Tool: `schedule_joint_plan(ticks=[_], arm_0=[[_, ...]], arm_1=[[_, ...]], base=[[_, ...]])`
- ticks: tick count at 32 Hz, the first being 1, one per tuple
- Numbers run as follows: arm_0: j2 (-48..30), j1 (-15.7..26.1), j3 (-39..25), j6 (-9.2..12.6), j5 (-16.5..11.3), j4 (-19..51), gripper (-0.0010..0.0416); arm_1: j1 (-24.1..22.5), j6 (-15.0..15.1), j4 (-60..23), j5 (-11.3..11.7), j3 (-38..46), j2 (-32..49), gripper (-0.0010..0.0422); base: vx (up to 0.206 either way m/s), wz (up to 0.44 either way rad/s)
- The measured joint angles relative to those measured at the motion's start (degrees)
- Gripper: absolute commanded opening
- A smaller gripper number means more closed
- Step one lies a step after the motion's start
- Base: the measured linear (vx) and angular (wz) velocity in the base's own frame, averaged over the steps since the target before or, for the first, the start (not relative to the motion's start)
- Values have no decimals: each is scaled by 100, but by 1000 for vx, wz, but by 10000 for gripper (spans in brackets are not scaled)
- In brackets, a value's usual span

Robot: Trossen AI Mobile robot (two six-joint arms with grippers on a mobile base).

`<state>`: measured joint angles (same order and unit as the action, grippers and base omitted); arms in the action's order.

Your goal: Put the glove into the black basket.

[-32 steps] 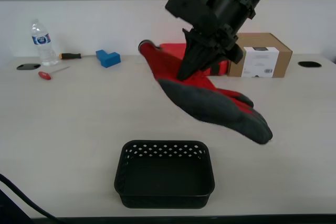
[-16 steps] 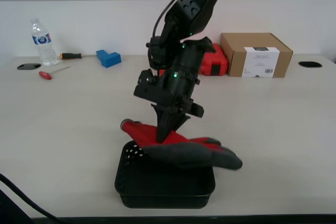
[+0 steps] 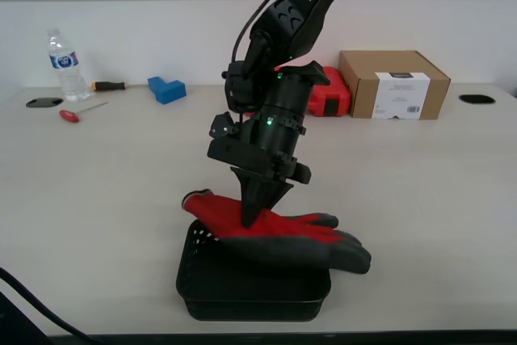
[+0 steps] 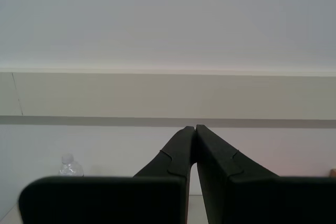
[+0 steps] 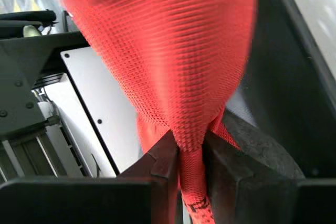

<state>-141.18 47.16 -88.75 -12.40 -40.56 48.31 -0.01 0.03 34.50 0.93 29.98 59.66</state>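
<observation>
My first gripper (image 3: pixel 253 217) pinches the soft, limp glove (image 3: pixel 279 232) mid-back; fingers droop past the black basket (image 3: pixel 252 287). My second gripper (image 4: pixel 195 129) is clenched empty.

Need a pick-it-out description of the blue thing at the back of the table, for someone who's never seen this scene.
Start at the long pale tabletop and follow its back edge, against the wall, toward the exterior view's left. Between the clear plastic water bottle and the red plastic tool case sits a small blue L-shaped block, just beside an orange-handled screwdriver. It is the only blue, stepped solid there.
</observation>
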Motion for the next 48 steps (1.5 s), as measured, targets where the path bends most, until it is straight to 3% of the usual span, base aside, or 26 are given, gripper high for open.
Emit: schedule_joint_plan(ticks=[1, 5, 11, 15, 18, 20, 22, 23, 24, 30, 32, 36, 38, 40, 43, 48], arm_0=[[0, 0, 0, 13, -39, -11, 115], [0, 13, 0, 55, -7, -9, 163], [109, -142, -20, 44, 9, -380, 165], [566, -461, -13, 79, 111, -1126, 165], [1121, -761, -24, 87, 597, -1322, 160], [1799, -1043, 15, 90, 1191, -1292, 147], [2271, -1325, 2, 83, 1432, -1515, 142], [2538, -1451, 17, 85, 1412, -1261, 141], [2653, -1541, -31, 83, 1526, -1567, 142], [3058, -1930, -28, 85, 1558, -1469, 142], [3161, -2275, -4, 101, 1561, -1537, 142], [3401, -2885, 0, 343, 1578, -1845, 142], [3595, -3051, 11, 343, 1856, -2363, 142], [3814, -3222, -11, 341, 2516, -2765, 142], [3838, -3294, -2, 343, 2677, -3058, 142], [3877, -3353, -4, 398, 2699, -3368, 143]], arm_1=[[0, 0, -2, 0, 0, 0, 0], [0, 0, -2, 0, 0, 0, 0], [0, 0, 0, 0, 0, 0, 0], [0, 0, -2, 0, 0, 0, 0], [0, 0, 7, -9, 0, 0, 0], [0, -2, -20, -7, 4, 0, 0], [0, -2, -15, 15, 2, 0, 0], [-4, 0, -72, -11, -2, 0, 0], [0, -2, -63, 7, 7, 0, 0], [0, 0, -188, 0, 13, 0, 0], [0, 0, -249, -7, 13, -2, 0], [0, 0, -251, -11, 4, -2, 0], [-2, 0, -256, -13, 4, -2, 0], [0, 0, -264, 2, 4, -2, 0], [-2, 0, -264, -15, 4, -2, 0], [0, 0, -264, -9, 2, -2, 0]], base=[[0, 0], [0, 0], [0, 0], [0, 0], [0, 0], [0, 0], [0, 0], [0, 0], [0, 0], [0, 0], [0, 0], [0, 0], [0, 0], [0, 0], [0, 0], [0, 0]])
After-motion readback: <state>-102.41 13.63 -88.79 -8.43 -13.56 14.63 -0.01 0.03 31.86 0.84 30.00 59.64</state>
